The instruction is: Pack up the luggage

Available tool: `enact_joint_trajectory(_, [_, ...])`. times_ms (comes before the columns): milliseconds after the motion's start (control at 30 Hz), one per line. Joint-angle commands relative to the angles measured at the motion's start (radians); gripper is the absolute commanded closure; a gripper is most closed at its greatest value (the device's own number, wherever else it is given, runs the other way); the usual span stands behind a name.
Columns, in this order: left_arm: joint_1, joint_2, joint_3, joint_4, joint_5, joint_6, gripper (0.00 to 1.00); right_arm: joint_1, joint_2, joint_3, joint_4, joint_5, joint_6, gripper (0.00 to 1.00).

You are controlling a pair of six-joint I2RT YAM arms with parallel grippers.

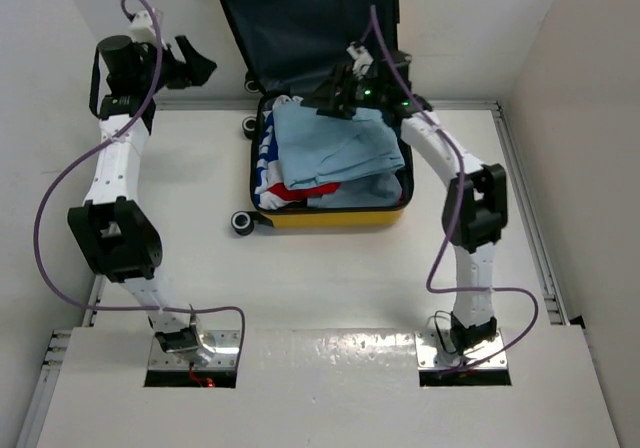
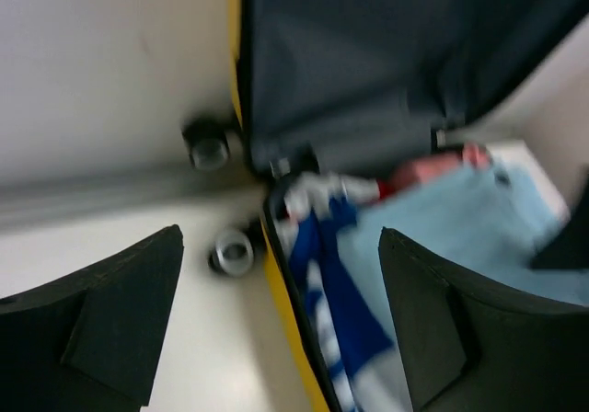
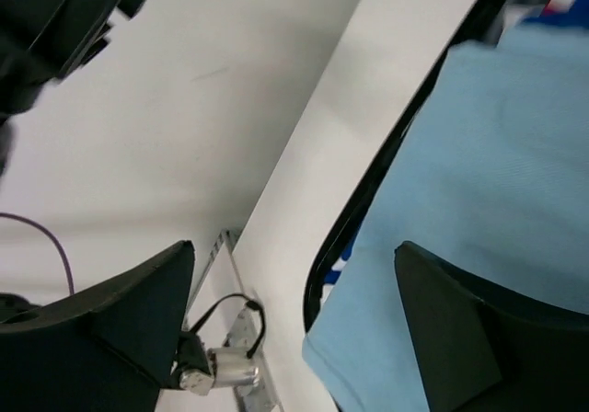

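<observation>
Luggage (image 1: 330, 216): small squarish yellow hard-shell suitcase, black zipper trim, lying open at the far middle of the white counter (image 1: 330, 288); dark grey fabric-lined lid (image 1: 300, 18) thrown open to the far side. Contents: crumpled light blue cloth (image 1: 340, 148) on top, red, white and blue striped fabric (image 1: 272, 180) along the left side (both reach the rim). Small black wheels (image 1: 242, 224) on the left side. Left hand (image 1: 197, 58): released, fingers wide apart, nothing between them, held near the back wall, left of the lid. Right hand (image 1: 343, 93): released likewise, empty, above the case's far rim, over the blue cloth.
</observation>
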Motion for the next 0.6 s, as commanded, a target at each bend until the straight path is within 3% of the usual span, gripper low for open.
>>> enact_joint_trajectory(0, [0.020, 0.073, 0.032, 0.401, -0.026, -0.209, 0.12, -0.078, -0.218, -0.047, 0.053, -0.027, -0.083, 0.14])
enact_joint_trajectory(100, [0.008, 0.148, 0.000, 0.693, -0.047, -0.310, 0.18, -0.193, -0.323, -0.135, 0.036, -0.026, -0.120, 0.14])
enact_joint_trajectory(167, [-0.001, 0.214, 0.043, 0.760, -0.029, -0.353, 0.18, -0.232, -0.387, -0.193, -0.001, -0.038, -0.141, 0.14])
enact_joint_trajectory(267, [-0.002, 0.398, 0.248, 0.853, 0.011, -0.521, 0.20, -0.339, -0.474, -0.285, -0.098, -0.055, -0.232, 0.14])
enact_joint_trajectory(333, [-0.002, 0.518, 0.303, 0.983, 0.011, -0.598, 0.20, -0.429, -0.540, -0.354, -0.122, -0.067, -0.272, 0.14])
enact_joint_trajectory(567, [-0.103, 0.665, 0.515, 0.895, -0.029, -0.421, 0.20, -0.589, -0.625, -0.552, -0.133, -0.115, -0.290, 0.14])
